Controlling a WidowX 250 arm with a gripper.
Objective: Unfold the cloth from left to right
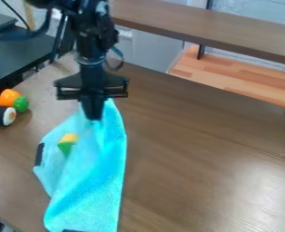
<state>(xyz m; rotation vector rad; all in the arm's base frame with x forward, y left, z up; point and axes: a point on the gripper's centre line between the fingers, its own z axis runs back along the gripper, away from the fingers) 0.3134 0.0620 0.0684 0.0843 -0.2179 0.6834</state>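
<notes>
The cloth (95, 181) hangs below the tool (94, 117).

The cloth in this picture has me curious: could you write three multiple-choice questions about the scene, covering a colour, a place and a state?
1. What colour is the cloth?
A) Red
B) Light blue
C) Brown

2. Where is the black-and-white toy?
A) On the cloth
B) Under the cloth
C) Next to the orange-and-green toy

3. How does the cloth lie?
A) Bunched up at the tool
B) Flat all over
C) Rolled into a tube

1: B, its fabric is bright light blue.
2: C, the two toys sit together.
3: A, its folds gather there.
</notes>
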